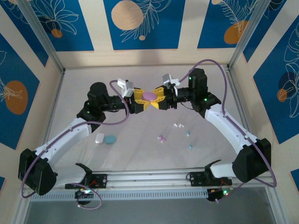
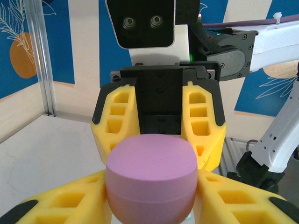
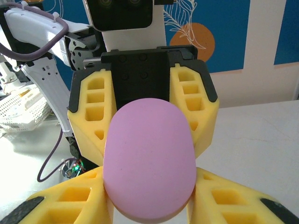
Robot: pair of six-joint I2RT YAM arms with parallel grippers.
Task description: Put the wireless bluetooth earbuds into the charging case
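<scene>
Left hand: your left hand (image 1: pixel 140 99) pinches the pink case (image 1: pixel 149 95) from its own side, with a yellow finger (image 2: pixel 60 205) pressed against each flank.
Right hand: your right hand (image 1: pixel 160 99) pinches the same case from the opposite side, its fingers (image 3: pixel 243 200) likewise tight on it.
Pink case: it is held in the air between both hands, over the far middle of the bench (image 1: pixel 140 156). The lid is down with a seam round the waist, so you cannot see what is inside.
White case (image 1: pixel 99 138): it lies on the bench, near left, under your left arm.
Teal case (image 1: pixel 110 139): it lies just beside the white case, on its right.
Earbuds: all lie loose on the bench, right of centre. The pink buds (image 1: pixel 161 138) sit together, and the white buds (image 1: pixel 177 125) sit together farther back. One teal bud (image 1: pixel 188 133) is near the white buds, and the other teal bud (image 1: pixel 191 146) is nearer you.
</scene>
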